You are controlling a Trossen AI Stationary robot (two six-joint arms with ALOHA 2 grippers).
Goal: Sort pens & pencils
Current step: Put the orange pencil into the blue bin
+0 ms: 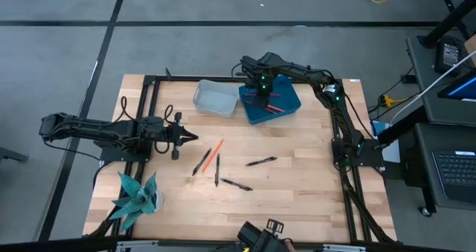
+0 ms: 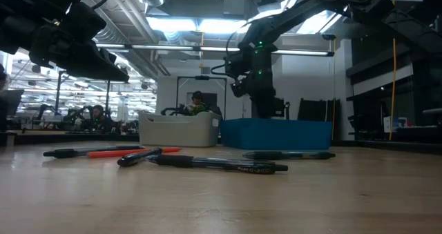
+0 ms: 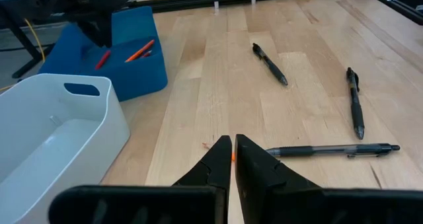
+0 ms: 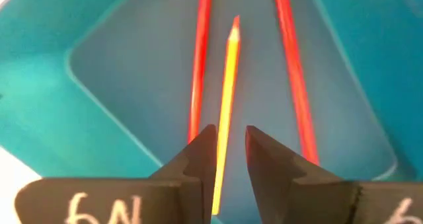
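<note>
Several black pens (image 1: 236, 184) lie flat and scattered on the wooden table, together with one red pencil (image 1: 214, 152). Three pencils lie in the blue bin (image 1: 286, 103); the right wrist view shows two red ones (image 4: 198, 65) and a yellow-orange one (image 4: 228, 85). My right gripper (image 4: 230, 135) hangs over that bin, slightly open, and the yellow-orange pencil runs through the gap between its fingers without visibly touching either. My left gripper (image 3: 232, 145) is shut and hovers level just to the left of the red pencil (image 3: 232, 156) and the pens (image 3: 330, 150).
An empty white bin (image 1: 214, 98) stands left of the blue bin at the table's far side. A teal spiky object (image 1: 137, 196) sits at the near left corner. Black frame rails (image 1: 349, 178) run along the table's edges. Bare wood lies right of the pens.
</note>
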